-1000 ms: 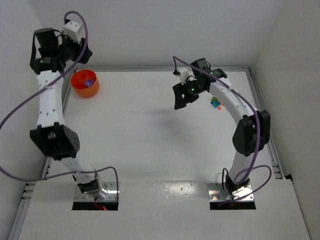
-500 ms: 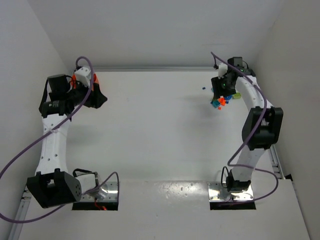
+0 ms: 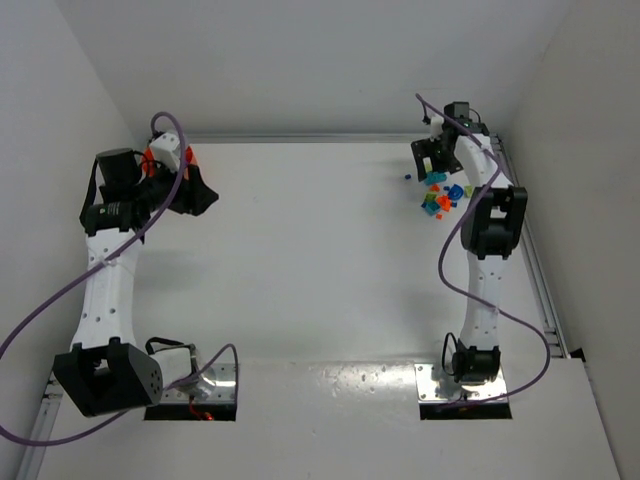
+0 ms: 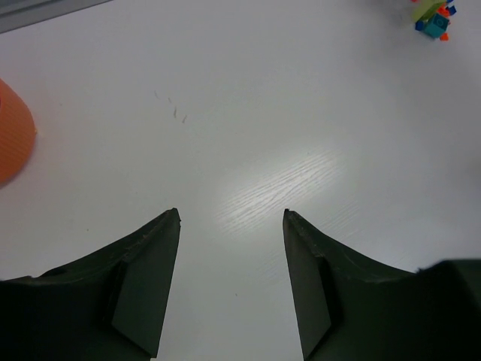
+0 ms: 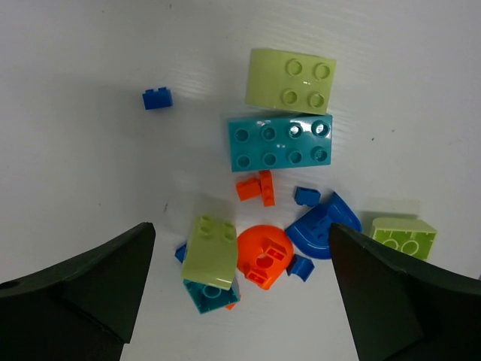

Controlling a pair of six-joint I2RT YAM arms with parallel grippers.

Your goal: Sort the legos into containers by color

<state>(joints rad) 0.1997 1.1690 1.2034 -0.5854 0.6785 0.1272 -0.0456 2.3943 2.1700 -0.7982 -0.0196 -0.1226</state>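
Note:
The legos lie in a loose pile (image 3: 441,196) at the far right of the table. The right wrist view shows a yellow-green brick (image 5: 291,80), a teal brick (image 5: 279,141), a small blue brick (image 5: 157,98), an orange round piece (image 5: 263,256), a blue curved piece (image 5: 323,226) and more. My right gripper (image 5: 240,228) hangs open and empty above the pile, also seen from the top (image 3: 432,165). The orange bowl (image 4: 11,139) is mostly hidden under my left gripper (image 3: 195,190), which is open and empty (image 4: 231,218).
The pile lies close to the table's back right corner and its raised rail (image 3: 515,190). The side wall (image 3: 60,150) stands close to the left arm. A faint scuff mark (image 4: 174,111) marks the white tabletop.
My right gripper swung from mid-table to the far right corner over the lego pile. My left gripper came down from the back wall and now covers the orange bowl.

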